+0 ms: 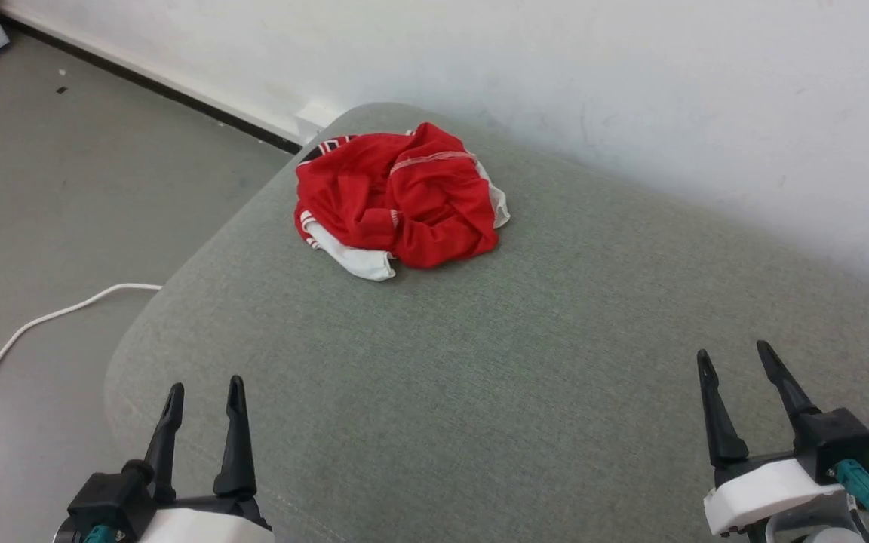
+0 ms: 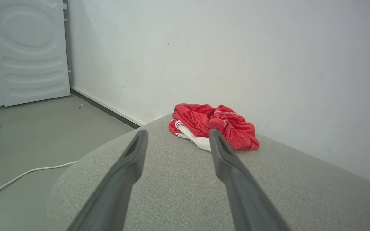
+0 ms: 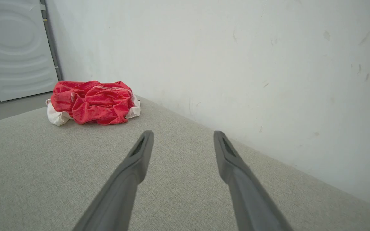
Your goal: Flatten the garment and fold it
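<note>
Now the garment [image 1: 400, 197] lies crumpled on the grey cushion [image 1: 480, 377]

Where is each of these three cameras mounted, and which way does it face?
Head view: up on the head, looking forward and down at the garment on the grey cushion; left gripper and right gripper, both open, at the bottom corners.
Left wrist view: on the left wrist, looking along its own fingers toward the garment and wall.
Right wrist view: on the right wrist, looking along its own fingers; garment lies upper left.
Shared: both wrist views show the white panel beyond the cushion.
</note>
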Tool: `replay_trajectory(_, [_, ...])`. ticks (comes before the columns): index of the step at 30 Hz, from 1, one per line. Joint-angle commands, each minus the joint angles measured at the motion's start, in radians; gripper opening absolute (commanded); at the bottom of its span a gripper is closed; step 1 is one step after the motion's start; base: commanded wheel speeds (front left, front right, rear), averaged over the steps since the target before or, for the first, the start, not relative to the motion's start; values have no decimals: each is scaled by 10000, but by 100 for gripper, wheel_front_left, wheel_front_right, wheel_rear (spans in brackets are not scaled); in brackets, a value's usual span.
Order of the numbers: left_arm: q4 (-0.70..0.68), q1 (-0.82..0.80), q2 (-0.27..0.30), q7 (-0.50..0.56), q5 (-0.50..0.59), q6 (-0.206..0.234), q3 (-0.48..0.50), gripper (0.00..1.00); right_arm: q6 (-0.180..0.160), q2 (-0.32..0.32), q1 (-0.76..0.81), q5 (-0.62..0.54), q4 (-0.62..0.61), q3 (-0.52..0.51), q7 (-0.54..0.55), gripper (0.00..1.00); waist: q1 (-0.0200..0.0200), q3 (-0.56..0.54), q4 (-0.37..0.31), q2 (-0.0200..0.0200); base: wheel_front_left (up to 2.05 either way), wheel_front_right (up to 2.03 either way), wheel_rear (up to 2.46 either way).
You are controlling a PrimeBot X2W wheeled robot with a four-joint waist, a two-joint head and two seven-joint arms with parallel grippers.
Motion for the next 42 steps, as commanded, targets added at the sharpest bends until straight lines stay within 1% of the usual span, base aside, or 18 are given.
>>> replay_trajectory(1, [1, 144, -44, -92, -80, -39, 27, 100, -19, 29, -109, -82, 45, -35, -115, 100, 0, 33, 126, 0, 0, 0, 0])
replay_trajectory(4, [-6, 166, -45, -145, -131, -41, 17, 100, -19, 30, -111, -82, 70, -70, -168, 100, 0, 49, 253, 0, 0, 0, 0])
replay_trajectory(16, [-46, 181, -45, -145, -261, -31, -115, 100, -19, 30, -53, -110, 43, -91, -168, 100, 0, 120, 269, 0, 0, 0, 0])
replay_trajectory(18, [-354, 71, -45, -145, -512, -57, -104, 100, -19, 30, -53, -111, 37, -99, -168, 100, 0, 154, 266, 0, 0, 0, 0])
replay_trajectory(23, [-1311, -669, -45, -145, -1271, -367, -235, 100, -19, 30, -80, -188, -81, -286, -168, 100, 0, 414, 252, 0, 0, 0, 0])
replay_trajectory(26, [-1743, -1560, -24, -144, -1016, -456, -412, 100, -19, 30, -131, -321, -216, -507, -168, 100, 0, 642, 235, 0, 0, 0, 0])
replay_trajectory(27, [-1800, -1955, 71, -55, -916, -459, -461, 100, -19, 30, -151, -375, -277, -580, -168, 100, 0, 730, 211, 0, 0, 0, 0])
replay_trajectory(29, [-1832, -2936, 214, 316, -915, -429, -460, 100, -19, 30, -220, -508, -449, -739, -168, 100, 0, 979, 131, 0, 0, 0, 0])
replay_trajectory(32, [-1510, -4542, 638, 1180, -815, -396, -434, 100, -19, 30, -446, -781, -765, -884, -168, 100, 0, 1549, -137, 0, 0, 0, 0])
replay_trajectory(33, [-1321, -5099, 685, 1454, -944, -369, -365, 100, -19, 30, -551, -899, -896, -913, -168, 100, 0, 1777, -244, 0, 0, 0, 0])
replay_trajectory(36, [-365, -6717, 1127, 2300, -1108, -433, -316, 100, -19, 30, -898, -1262, -1305, -914, -168, 100, 0, 2401, -601, 0, 0, 0, 0])
replay_trajectory(38, [516, -7640, 1582, 2903, -1162, -508, -324, 100, -19, 30, -1140, -1467, -1586, -789, -155, 100, 0, 2807, -948, 0, 0, 0, 0])
replay_trajectory(39, [932, -8051, 1721, 3098, -1267, -541, -307, 100, -19, 30, -1250, -1544, -1739, -755, -140, 100, 0, 2986, -1095, 0, 0, 0, 0])
replay_trajectory(42, [2234, -9004, 2321, 3788, -1350, -650, -494, 100, -19, 30, -1550, -1739, -2232, -641, -31, 100, 0, 3547, -1554, 0, 0, 0, 0])
